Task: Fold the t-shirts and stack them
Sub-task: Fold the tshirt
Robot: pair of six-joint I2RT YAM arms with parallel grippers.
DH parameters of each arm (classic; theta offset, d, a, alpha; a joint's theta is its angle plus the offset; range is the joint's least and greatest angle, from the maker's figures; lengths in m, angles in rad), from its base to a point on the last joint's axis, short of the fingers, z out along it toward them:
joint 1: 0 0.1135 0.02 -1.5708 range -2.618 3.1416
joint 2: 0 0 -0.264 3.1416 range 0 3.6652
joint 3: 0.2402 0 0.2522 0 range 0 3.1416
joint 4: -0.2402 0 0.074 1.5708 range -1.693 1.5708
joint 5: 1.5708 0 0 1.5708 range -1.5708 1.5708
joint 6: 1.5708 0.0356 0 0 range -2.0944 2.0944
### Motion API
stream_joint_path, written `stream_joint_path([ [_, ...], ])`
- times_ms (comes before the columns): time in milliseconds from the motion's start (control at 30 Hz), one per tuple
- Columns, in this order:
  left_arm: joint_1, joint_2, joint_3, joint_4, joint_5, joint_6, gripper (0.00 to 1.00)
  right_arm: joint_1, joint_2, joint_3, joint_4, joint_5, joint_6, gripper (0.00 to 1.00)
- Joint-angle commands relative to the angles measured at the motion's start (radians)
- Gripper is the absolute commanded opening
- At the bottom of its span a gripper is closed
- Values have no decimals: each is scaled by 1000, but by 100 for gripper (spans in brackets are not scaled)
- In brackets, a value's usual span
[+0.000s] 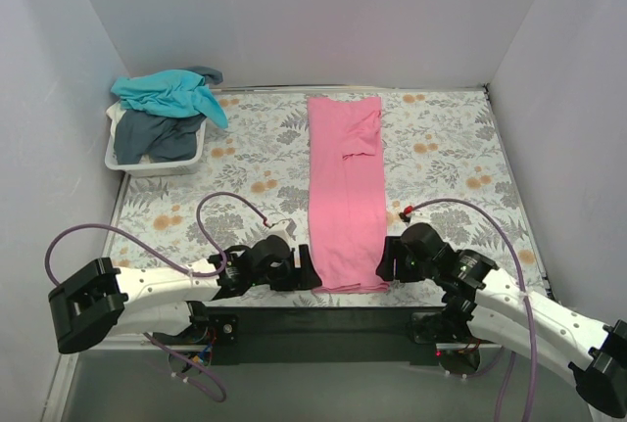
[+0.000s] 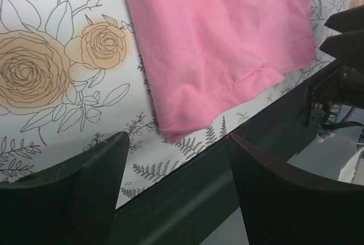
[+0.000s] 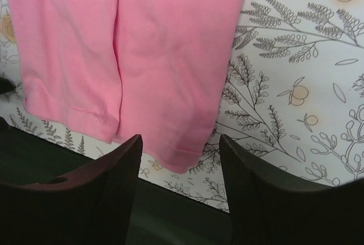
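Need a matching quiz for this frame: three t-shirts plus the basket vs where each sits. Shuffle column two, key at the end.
Column 1
1. pink t-shirt
2. teal t-shirt
3. grey-blue t-shirt
4. white basket

Column 2
A. top of the pile, hanging over the basket's rim
B. flat on the table, a long narrow strip down the middle
C. down in the basket, under another shirt
D. far left corner of the table

Pairs: 1-B, 2-A, 3-C, 4-D
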State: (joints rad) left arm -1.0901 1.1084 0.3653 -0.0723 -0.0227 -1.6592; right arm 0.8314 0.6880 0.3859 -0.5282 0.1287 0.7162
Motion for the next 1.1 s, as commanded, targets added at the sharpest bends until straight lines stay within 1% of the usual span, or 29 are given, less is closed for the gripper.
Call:
stream_joint_path([
  [0,-19,30,-23,-12,21,-28,65,55,-22,-15,-50,43,104,51],
  [300,-53,85,-23,28,20,-51,62,150,-12,-51,-62,81,207,51],
  [467,-53,111,-37,49,-20,-51,59,156,-16,-76,-58,115,224,51],
  [567,-53,143,-40,66,-26,-56,58,156,-13,-87,-47,129,229,51],
  [633,-53,166,-46,110,-22,-62,57,156,-10,-93,-30,138,226,51],
  [733,-53,188,-45,115,-22,-63,54,156,15,-94,-6,138,220,50],
  [800,-53,188,-46,115,-22,-60,52,156,34,-97,10,132,218,49],
  [900,-53,177,-52,103,-22,-62,48,158,45,-97,17,127,213,45],
  [933,-53,176,-52,91,-23,-65,45,158,47,-97,17,127,213,41],
  [967,-53,169,-54,83,-23,-68,42,158,44,-97,17,127,212,39],
  [1067,-56,139,-60,39,-29,-82,40,158,38,-97,17,129,212,37],
])
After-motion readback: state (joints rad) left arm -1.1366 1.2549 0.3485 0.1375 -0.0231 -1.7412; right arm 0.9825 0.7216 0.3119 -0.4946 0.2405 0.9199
